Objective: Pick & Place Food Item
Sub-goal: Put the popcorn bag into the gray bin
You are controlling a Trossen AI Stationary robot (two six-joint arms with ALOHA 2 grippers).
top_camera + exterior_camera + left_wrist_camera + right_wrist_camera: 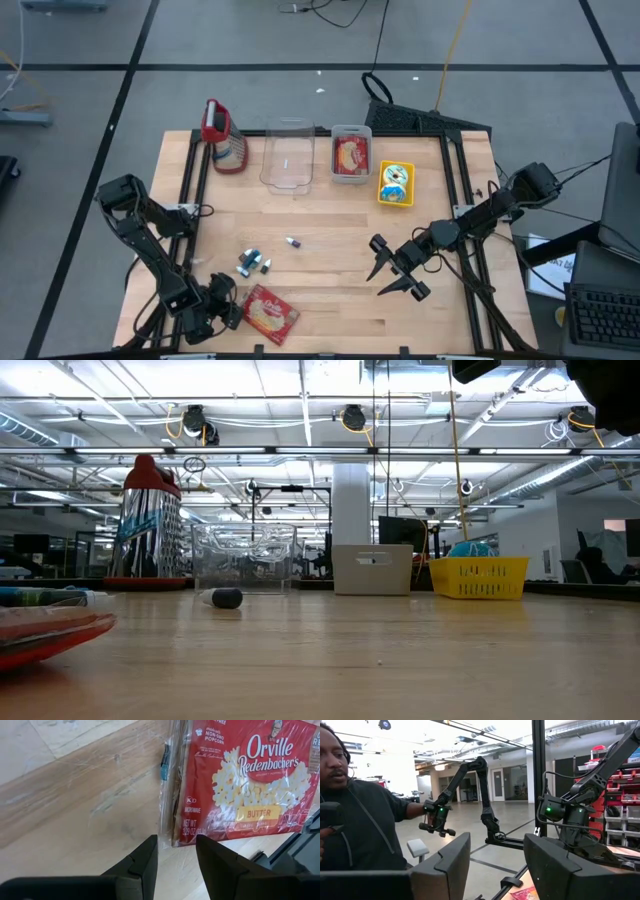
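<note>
Parted right gripper (492,865) fingers (452,857), a dark-shirted person (357,820), black arm (467,787) beyond.

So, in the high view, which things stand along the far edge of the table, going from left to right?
Red-topped grater → clear empty container → grey bin with a red food pack → yellow basket, which sits slightly nearer than the others.

**Camera Placement**

High view: overhead, facing down and forward at a slant over the whole worktop (330,270). Low view: at worktop level, facing level toward the 12 o'clock edge. Left wrist view: close above the popcorn bag (245,780), also seen at 7 o'clock in the high view. Right wrist view: faces level into the room, toward a person (355,820).
</note>
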